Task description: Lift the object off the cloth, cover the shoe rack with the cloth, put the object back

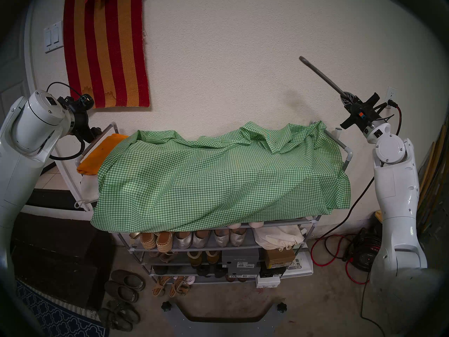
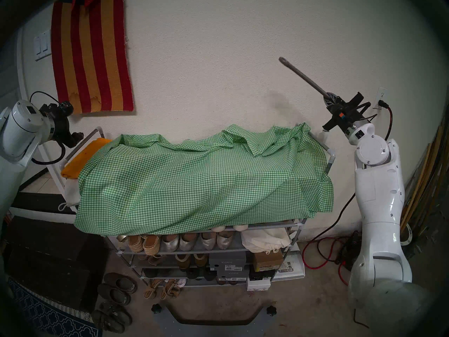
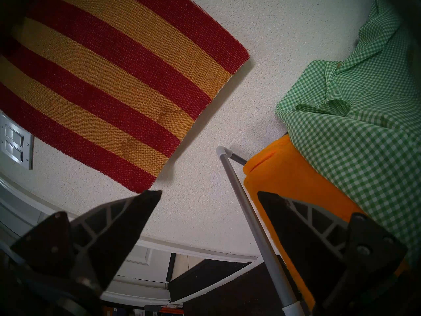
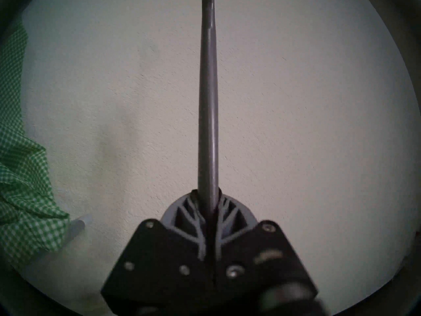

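Right end effector clamped tight on the long slim grey metal bar, gripping it near one end. Bar raised in the air off to the right of the rack, well above it, slanting up and leftward toward the wall, rounded end at the far upper tip. Bar touches neither cloth nor rack. In the right wrist view the bar runs straight up from between the pinched fingers; the gripped end is hidden, blade not visible.

Large thin green-and-white gingham cloth spread over the top of the wide grey-tube shoe rack with white plastic joints. Cloth rumpled, bunched along the back and at the right side rail, front edge hanging down over the top tier. Left end of the rack top uncovered: folded orange towel exposed there, cloth overlapping its right part. Lower shelves open to view, with shoes and shoe boxes.

Left end effector wide open, holding nothing, hovering by the rack's left side rail; rail runs between the two fingertips in the left wrist view, contact can't be confirmed. Orange towel just beside the right fingertip.

Red-and-gold striped rug on the wall, upper left. Loose shoes on the floor, front left of the rack.
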`<action>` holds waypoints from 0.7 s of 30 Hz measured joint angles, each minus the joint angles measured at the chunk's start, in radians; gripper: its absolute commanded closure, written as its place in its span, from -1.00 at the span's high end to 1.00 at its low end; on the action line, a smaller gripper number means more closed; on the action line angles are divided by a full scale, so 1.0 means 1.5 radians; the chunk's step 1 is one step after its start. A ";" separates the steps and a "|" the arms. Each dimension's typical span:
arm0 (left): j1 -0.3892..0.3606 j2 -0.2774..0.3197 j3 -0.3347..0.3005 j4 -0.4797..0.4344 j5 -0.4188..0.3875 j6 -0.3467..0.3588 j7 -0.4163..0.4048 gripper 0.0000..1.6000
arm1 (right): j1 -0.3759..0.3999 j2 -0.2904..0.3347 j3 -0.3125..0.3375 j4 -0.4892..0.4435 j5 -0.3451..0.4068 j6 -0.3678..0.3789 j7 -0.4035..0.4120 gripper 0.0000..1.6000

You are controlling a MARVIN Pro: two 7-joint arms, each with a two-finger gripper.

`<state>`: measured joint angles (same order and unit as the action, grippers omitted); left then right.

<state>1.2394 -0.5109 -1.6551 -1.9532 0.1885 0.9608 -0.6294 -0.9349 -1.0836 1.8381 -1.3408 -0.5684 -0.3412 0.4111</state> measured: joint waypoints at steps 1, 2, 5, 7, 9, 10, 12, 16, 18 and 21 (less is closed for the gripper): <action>0.000 0.000 0.000 0.000 0.000 0.000 0.000 1.00 | 0.003 0.002 0.005 0.005 0.004 0.002 0.003 -1.00; 0.000 0.000 0.000 0.000 0.000 0.000 0.000 1.00 | 0.005 0.003 0.008 0.008 0.006 0.003 0.005 -1.00; 0.000 0.000 0.000 0.000 -0.001 0.000 0.001 1.00 | 0.014 0.010 0.022 0.024 0.019 0.008 0.017 -1.00; 0.000 0.001 0.000 0.000 -0.001 0.000 0.001 1.00 | 0.018 0.013 0.029 0.033 0.025 0.009 0.024 -1.00; 0.000 0.001 0.000 0.000 -0.001 0.000 0.001 1.00 | 0.019 0.016 0.033 0.037 0.029 0.010 0.029 -1.00; 0.000 0.001 0.001 0.000 -0.002 0.000 0.001 1.00 | 0.020 0.018 0.037 0.042 0.033 0.010 0.035 -1.00; 0.000 0.001 0.001 0.000 -0.002 0.000 0.001 1.00 | 0.020 0.019 0.042 0.045 0.038 0.011 0.040 -1.00; 0.000 0.002 0.001 0.000 -0.003 0.000 0.002 1.00 | 0.016 0.019 0.050 0.046 0.045 0.011 0.049 -1.00; 0.000 0.002 0.001 0.000 -0.003 0.000 0.002 1.00 | 0.010 0.019 0.056 0.044 0.049 0.011 0.053 -1.00; 0.000 0.002 0.001 0.000 -0.003 0.000 0.002 1.00 | 0.004 0.018 0.061 0.044 0.052 0.010 0.054 -1.00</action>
<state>1.2394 -0.5077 -1.6533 -1.9532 0.1834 0.9608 -0.6258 -0.9283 -1.0571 1.9301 -1.2750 -0.4901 -0.3259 0.4922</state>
